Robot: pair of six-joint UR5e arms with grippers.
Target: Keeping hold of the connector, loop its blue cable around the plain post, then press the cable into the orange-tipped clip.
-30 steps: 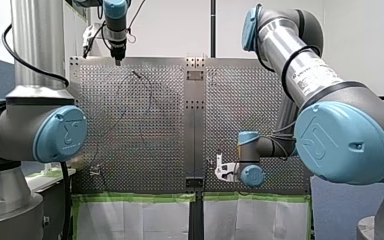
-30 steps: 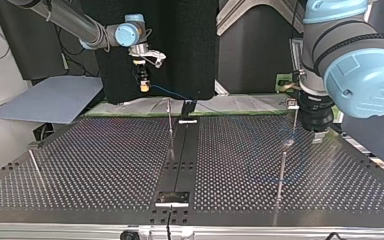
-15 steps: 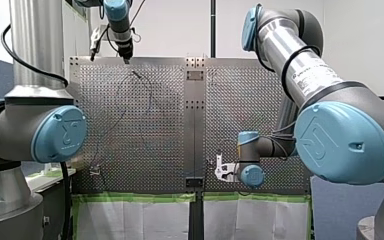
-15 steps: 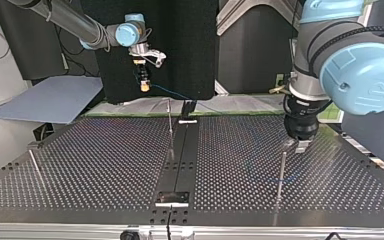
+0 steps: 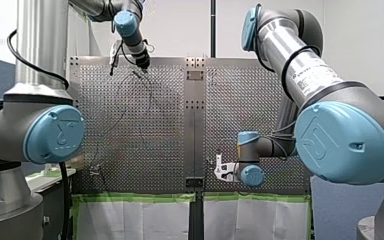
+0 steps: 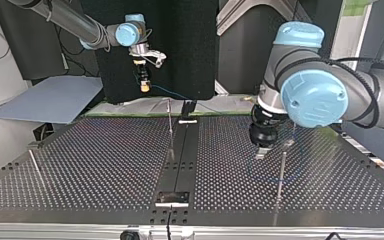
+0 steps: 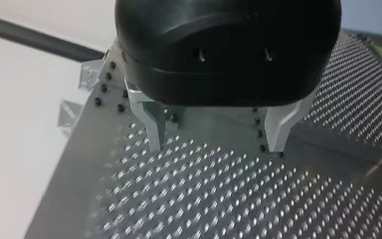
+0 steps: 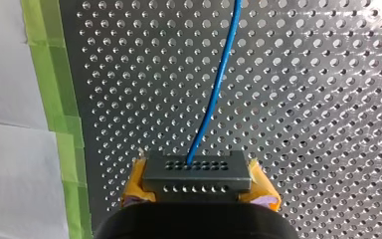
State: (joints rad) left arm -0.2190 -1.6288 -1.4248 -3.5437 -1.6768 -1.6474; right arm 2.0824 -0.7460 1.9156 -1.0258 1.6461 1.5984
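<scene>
Connector [image 8: 197, 174], a small dark block with rows of holes, is clamped between the yellow pads [image 8: 135, 191] of my right gripper [image 8: 199, 188], which is closed on its two sides. The blue cable [image 8: 214, 89] leaves its front face and runs ahead over the perforated table [image 8: 328, 99], beside a strip of green tape [image 8: 54, 74]. In the top view this gripper hangs raised beyond the table's far edge, and the cable goes from it toward a thin post [image 6: 170, 127] near the middle. My left gripper [image 7: 219, 137] has its metal fingers [image 7: 154, 129] apart with nothing between them, and it is low over the table near another thin post [image 6: 281, 172]. I cannot tell which post is the plain one. To loop well, I judge the right grip must not loosen. The connector should go around the plain post in a wide arc, low enough that the cable lies against the shaft and does not slip over the top. The tension should be light, because a hard pull may drag the connector out of the pads.
</scene>
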